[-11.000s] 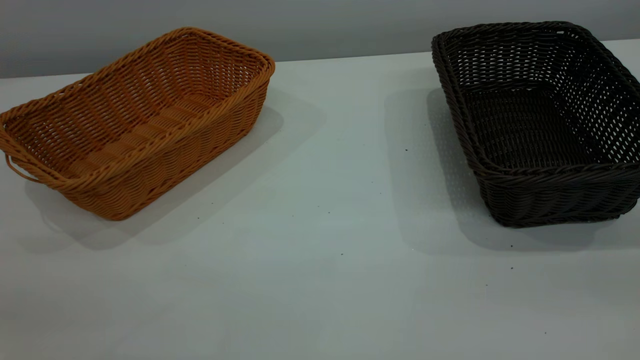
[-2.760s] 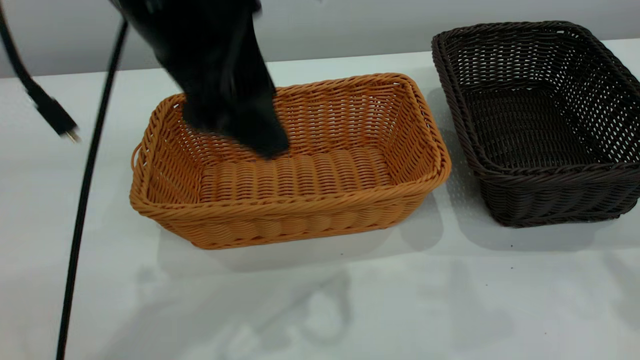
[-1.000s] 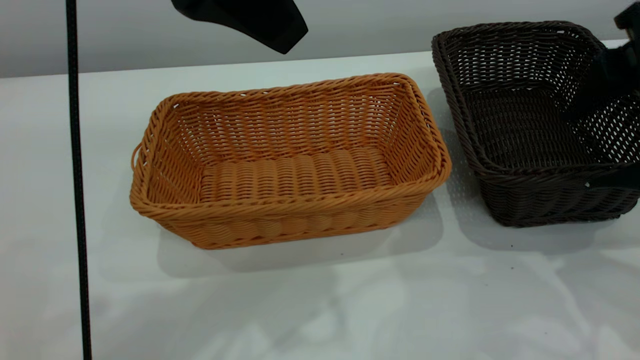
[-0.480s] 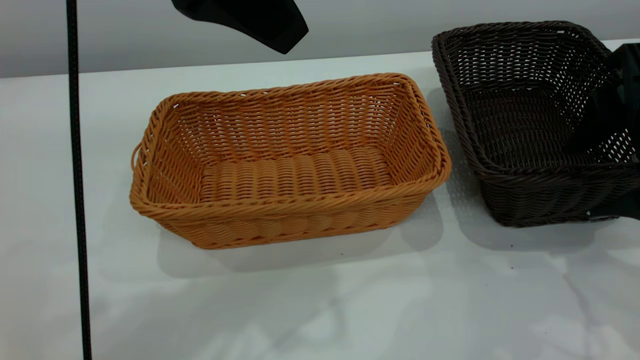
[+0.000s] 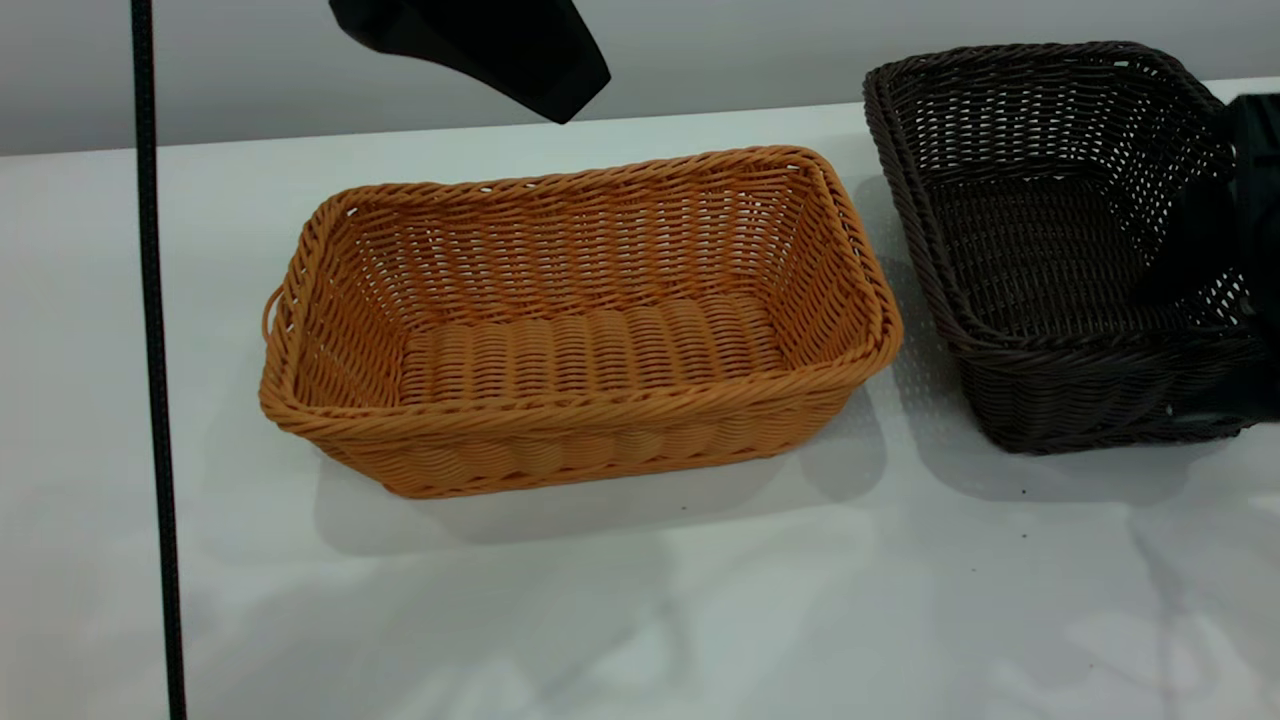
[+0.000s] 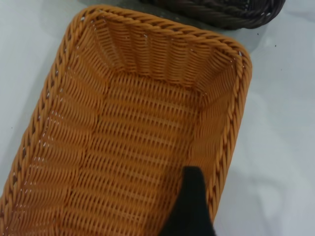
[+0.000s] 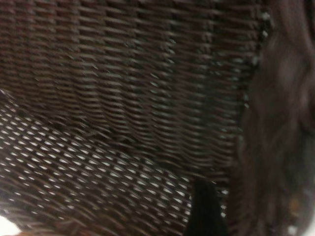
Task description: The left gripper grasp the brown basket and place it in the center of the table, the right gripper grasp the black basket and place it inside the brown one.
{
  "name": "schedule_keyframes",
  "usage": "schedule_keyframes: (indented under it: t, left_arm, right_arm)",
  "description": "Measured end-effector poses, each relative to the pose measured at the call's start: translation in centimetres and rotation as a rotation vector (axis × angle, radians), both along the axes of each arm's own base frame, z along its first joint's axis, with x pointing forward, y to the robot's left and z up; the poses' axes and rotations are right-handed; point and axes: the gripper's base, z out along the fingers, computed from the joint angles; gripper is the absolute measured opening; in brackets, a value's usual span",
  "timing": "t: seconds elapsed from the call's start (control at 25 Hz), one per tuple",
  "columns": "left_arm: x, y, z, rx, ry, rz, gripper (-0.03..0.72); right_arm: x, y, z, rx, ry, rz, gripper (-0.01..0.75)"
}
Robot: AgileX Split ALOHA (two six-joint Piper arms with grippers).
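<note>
White bench point(image 5: 640, 620) carrying brown basket point(image 5: 580, 320) mid-frame, black basket point(image 5: 1060, 240) at right. Left tool point(image 5: 500, 45) raised at upper left, empty, whether open or closed impossible to tell. Right tool point(image 5: 1240, 260) at black basket's front wall, grip unclear.

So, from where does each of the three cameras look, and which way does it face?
Exterior: in front, angled down at the table; left gripper hangs above the brown basket, right gripper at the black basket.
Left wrist: looks down into the brown basket; one own fingertip shows.
Right wrist: close inside the black basket; one fingertip shows.
Shared: both wrist views show the black basket.
</note>
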Motion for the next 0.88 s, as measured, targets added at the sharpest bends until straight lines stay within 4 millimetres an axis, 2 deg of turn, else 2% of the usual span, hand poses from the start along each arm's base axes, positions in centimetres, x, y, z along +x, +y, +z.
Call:
schedule_keyframes:
  t: [0.16,0.56,0.68,0.88]
  left_arm:
    - [0.0,0.0,0.0,0.001,0.004,-0.001,0.546]
    - [-0.1,0.0,-0.1,0.007,0.013,-0.004,0.545]
    - [-0.1,0.0,-0.1,0.008,0.013,-0.005,0.545]
    - [-0.2,0.1,-0.1,0.011,0.019,-0.007,0.545]
  right_arm:
    - [0.8,0.2,-0.2,-0.001,0.001,0.003,0.461]
    - [1.3,0.1,-2.6,-0.031,0.072,-0.010,0.452]
    - [1.3,0.0,-3.4,-0.046,0.091,-0.021,0.419]
    - [1.4,-0.4,-4.2,-0.081,0.098,-0.041,0.323]
